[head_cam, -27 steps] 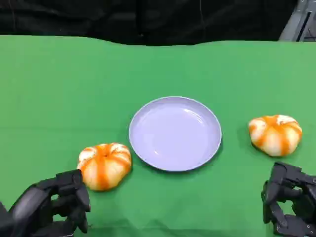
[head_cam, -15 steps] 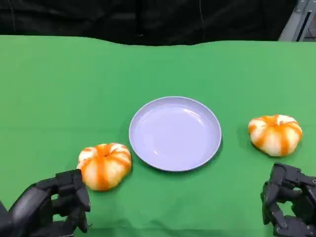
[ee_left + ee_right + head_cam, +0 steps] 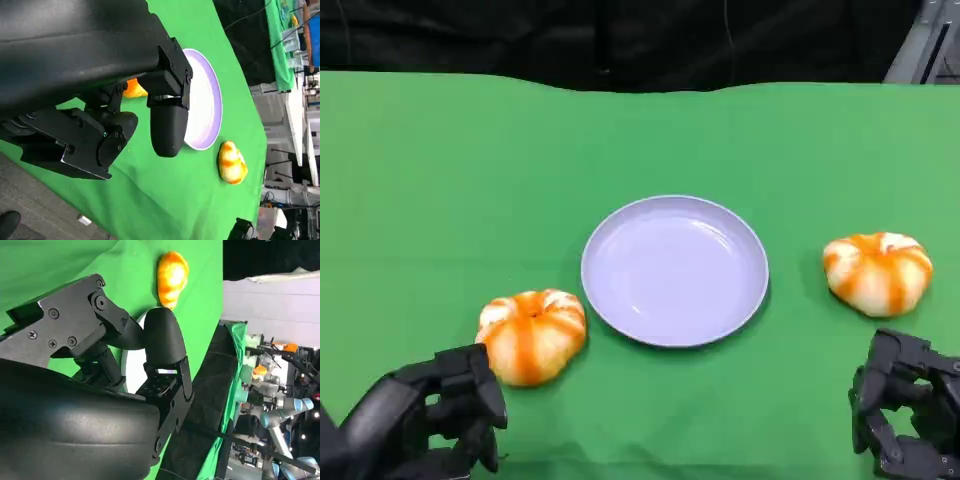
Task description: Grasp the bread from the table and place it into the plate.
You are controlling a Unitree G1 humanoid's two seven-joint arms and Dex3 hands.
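Note:
A lilac plate sits in the middle of the green table with nothing in it. One orange-striped bread lies to its near left, just beyond my left hand, which holds nothing and has its fingers apart. A second bread lies right of the plate, a short way beyond my right hand, also holding nothing. In the left wrist view, past my left hand, I see the plate, a sliver of the near bread and the far bread. The right wrist view shows the bread beyond my fingers.
The green cloth covers the whole table, with a dark backdrop behind its far edge. Wide bare cloth lies beyond the plate and on both sides. Other green tables and lab equipment stand in the background.

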